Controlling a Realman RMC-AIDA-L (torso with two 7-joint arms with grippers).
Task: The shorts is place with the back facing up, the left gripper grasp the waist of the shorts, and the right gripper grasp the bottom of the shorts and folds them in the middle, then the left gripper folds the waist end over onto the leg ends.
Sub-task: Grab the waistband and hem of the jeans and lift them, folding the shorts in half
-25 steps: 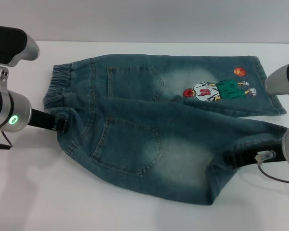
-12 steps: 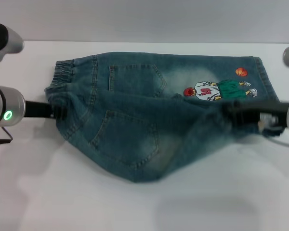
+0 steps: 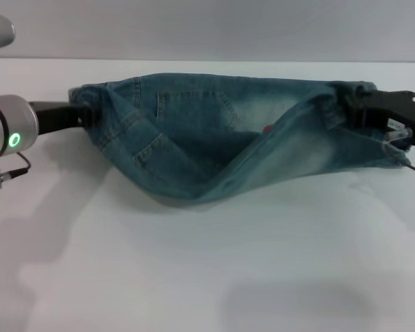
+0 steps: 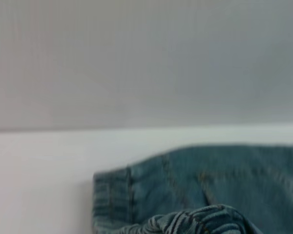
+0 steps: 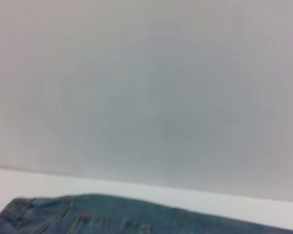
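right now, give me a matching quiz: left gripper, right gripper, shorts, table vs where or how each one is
Things:
1. left gripper
2. right gripper
3. shorts
4. table

States:
A. white, under everything
B. holds the leg end
C. near half lifted, sagging between the arms
D. holds the waist end

Pairs: 1-D, 2-B, 3-C, 4-A

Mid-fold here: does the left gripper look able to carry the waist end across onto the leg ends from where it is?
Probably yes. The left gripper holds the waist, and bare table offers no obstacle, but the right gripper sits at the leg ends and should withdraw first.
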